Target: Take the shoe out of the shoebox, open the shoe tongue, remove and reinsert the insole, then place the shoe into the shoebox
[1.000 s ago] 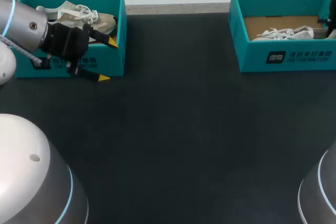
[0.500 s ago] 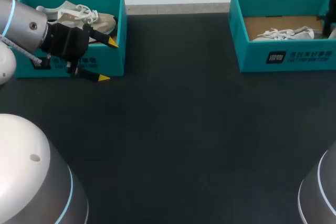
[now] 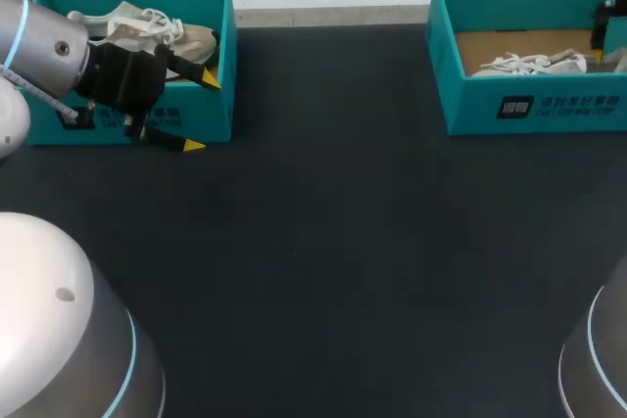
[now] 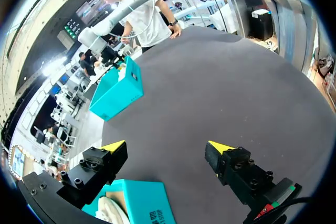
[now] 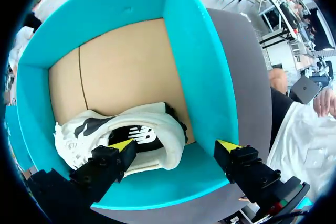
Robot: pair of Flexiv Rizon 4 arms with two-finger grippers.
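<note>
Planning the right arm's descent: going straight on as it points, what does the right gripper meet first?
Probably the shoe: one finger of the right gripper hangs over its heel, the other just inside the box wall. Depth is unclear; the wall's rim, close to that other finger, might come first.

Dark desk (image 3: 333,232). Teal left shoebox (image 3: 227,56) at the far left with a beige shoe (image 3: 191,41) with white laces inside. Left arm (image 3: 39,46) comes in over that box. The left gripper (image 3: 202,113) is spread wide, one yellow tip over the box's right front corner, the other just in front of its front wall, nothing between. Teal right shoebox (image 3: 470,110) at the far right, a white shoe (image 3: 529,63) lying on its cardboard floor. A black bit of the right arm (image 3: 612,12) is at that box's right end, mostly cut off.
</note>
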